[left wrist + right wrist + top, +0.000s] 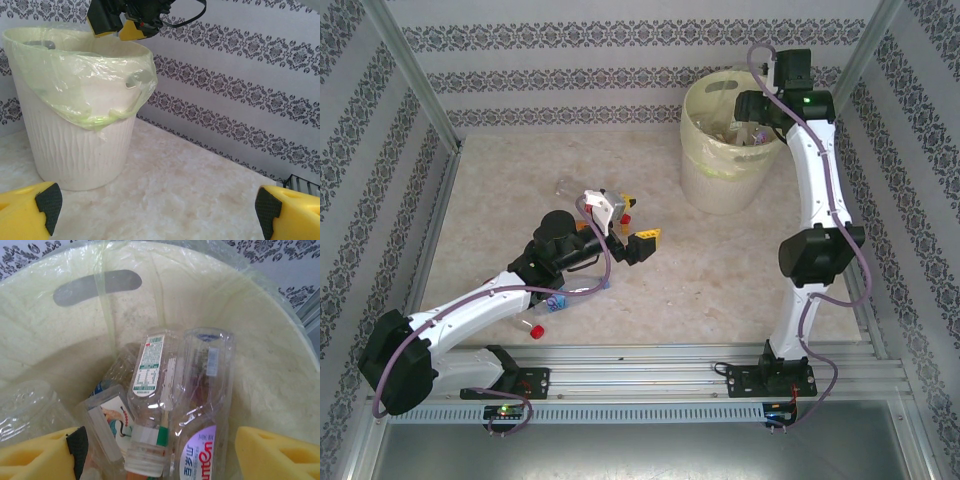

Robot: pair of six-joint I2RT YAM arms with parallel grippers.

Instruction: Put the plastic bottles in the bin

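The right gripper [160,460], its yellow fingers spread and empty, hangs over clear plastic bottles [200,405] piled inside the tall pale-yellow plastic bin [280,365]. The bin, lined with clear film, stands at the far right of the pale marble-look table [720,280], close to the patterned back wall [570,75]. At mid-table the left gripper [638,222] gapes wide, holding nothing, with bare tabletop between it and the bin. A loose clear bottle [565,186] lies just beyond it, and a blue-labelled bottle [558,300] lies beneath the left arm [490,300]. Metal frame posts [415,75] edge the table.
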